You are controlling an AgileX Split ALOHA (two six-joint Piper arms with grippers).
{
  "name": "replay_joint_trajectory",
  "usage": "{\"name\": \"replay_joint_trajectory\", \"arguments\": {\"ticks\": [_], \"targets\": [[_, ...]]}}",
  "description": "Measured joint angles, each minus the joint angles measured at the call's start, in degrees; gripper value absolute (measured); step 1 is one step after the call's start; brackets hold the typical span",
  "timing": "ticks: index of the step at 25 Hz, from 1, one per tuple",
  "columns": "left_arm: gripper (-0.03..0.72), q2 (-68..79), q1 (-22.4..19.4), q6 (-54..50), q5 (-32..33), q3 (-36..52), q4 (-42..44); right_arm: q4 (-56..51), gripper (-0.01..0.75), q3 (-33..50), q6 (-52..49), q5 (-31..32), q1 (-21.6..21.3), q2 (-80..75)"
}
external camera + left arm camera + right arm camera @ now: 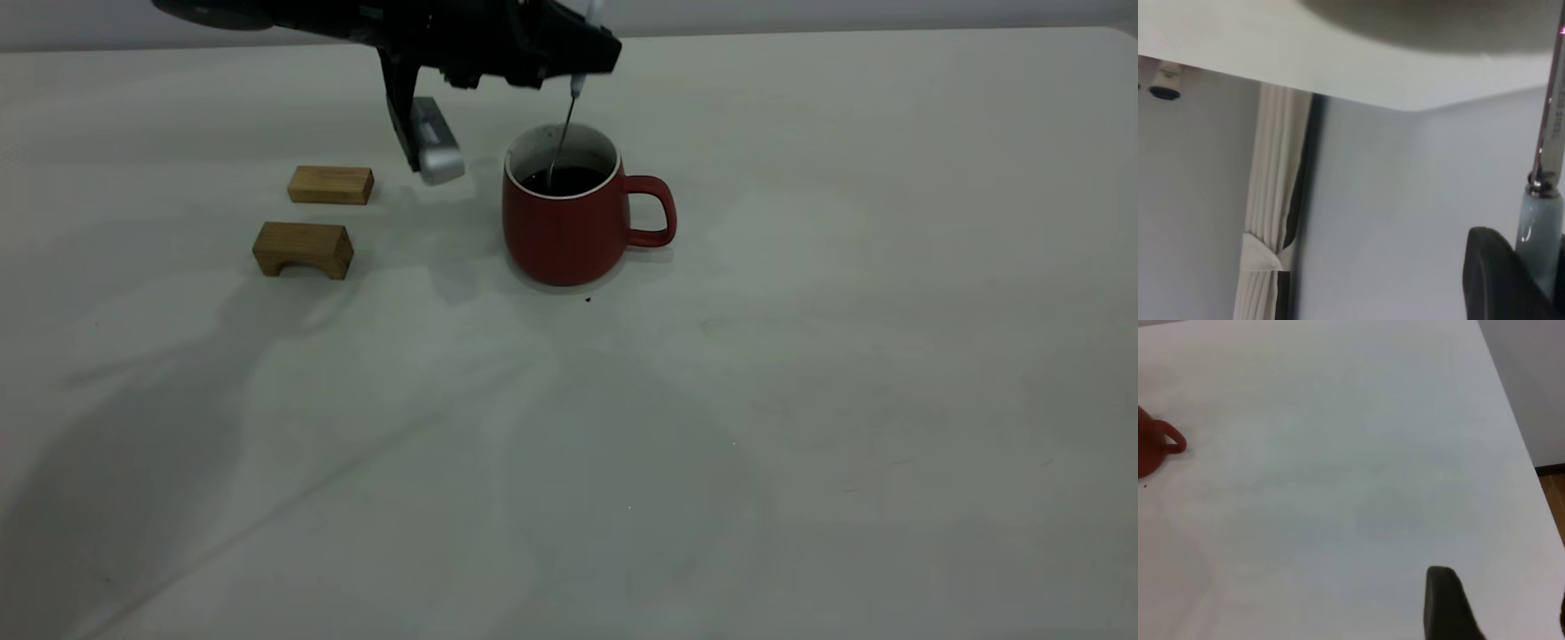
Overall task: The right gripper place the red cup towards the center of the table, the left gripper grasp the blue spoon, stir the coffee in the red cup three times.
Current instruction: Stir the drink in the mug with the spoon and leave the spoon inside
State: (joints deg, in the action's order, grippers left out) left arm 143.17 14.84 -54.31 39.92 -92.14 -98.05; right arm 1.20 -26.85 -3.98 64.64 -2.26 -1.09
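Dark coffee point(564, 180) fills the red cup point(569, 222) near table point(800, 400) center. The left gripper point(582, 40) clamps the blue spoon point(565, 133), bowl submerged: stirring step. Next: 3 circular strokes. Right gripper point(1451, 607) idles far right, partly open.

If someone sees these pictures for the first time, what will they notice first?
First, the rounded dark-red mug near the table's middle, holding dark coffee. Above it, the left end effector holds a slim pale-blue-handled metal spoon dipped into the coffee. Two tan wooden blocks lie at the mug's left.
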Motion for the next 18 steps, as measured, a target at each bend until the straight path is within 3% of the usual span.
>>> {"name": "replay_joint_trajectory", "arguments": {"ticks": [5,9,13,18], "targets": [[0.14,1.6,2.7,0.7,-1.1,-2.6,-0.7,0.0,0.442,0.0,0.0,0.0,0.0,0.0],[0.14,2.2,3.9,-1.3,1.6,-2.6,0.9,0.0,0.442,0.0,0.0,0.0,0.0,0.0],[0.14,2.2,2.9,-5.8,4.2,-2.5,6.0,0.0,0.442,0.0,0.0,0.0,0.0,0.0],[0.14,2.2,0.6,-6.8,2.2,-2.5,7.5,0.0,0.442,0.0,0.0,0.0,0.0,0.0]]}}
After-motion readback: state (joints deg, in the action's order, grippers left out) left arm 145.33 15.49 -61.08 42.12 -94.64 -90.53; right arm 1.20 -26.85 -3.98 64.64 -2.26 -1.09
